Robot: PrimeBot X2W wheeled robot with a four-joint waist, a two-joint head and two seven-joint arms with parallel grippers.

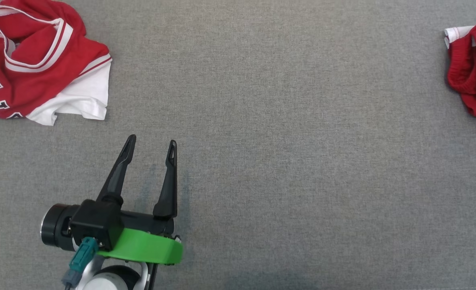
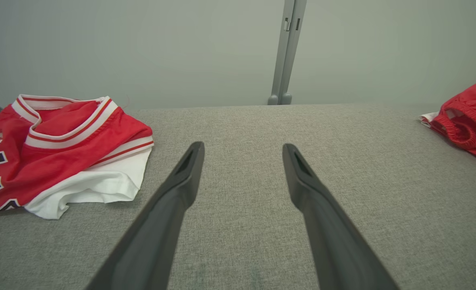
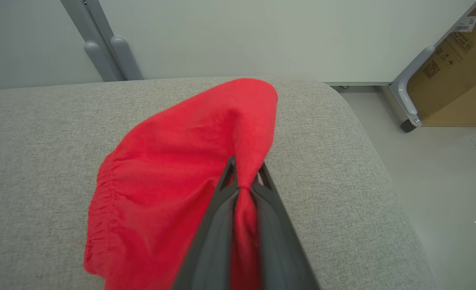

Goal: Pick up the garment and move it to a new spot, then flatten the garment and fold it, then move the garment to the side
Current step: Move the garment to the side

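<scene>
**Right gripper pinches the red shorts; left gripper stands wide open.**

The right gripper (image 3: pixel 246 163) has its jaws drawn narrow on a fold of the red shorts (image 3: pixel 173 169). The cloth is gathered between its fingers, balloons just ahead of them and spills down to their left onto the grey padded surface (image 3: pixel 32 133), near that surface's rounded corner. The left gripper (image 1: pixel 152 139) has its fingers spread wide, with grey surface showing between them. A crumpled red-and-white jersey (image 1: pixel 32 68) lies ahead and to its left, and the shorts are well apart on its right. Beyond the right gripper, off to the right past the corner, is a cardboard box (image 3: pixel 459 68).
</scene>
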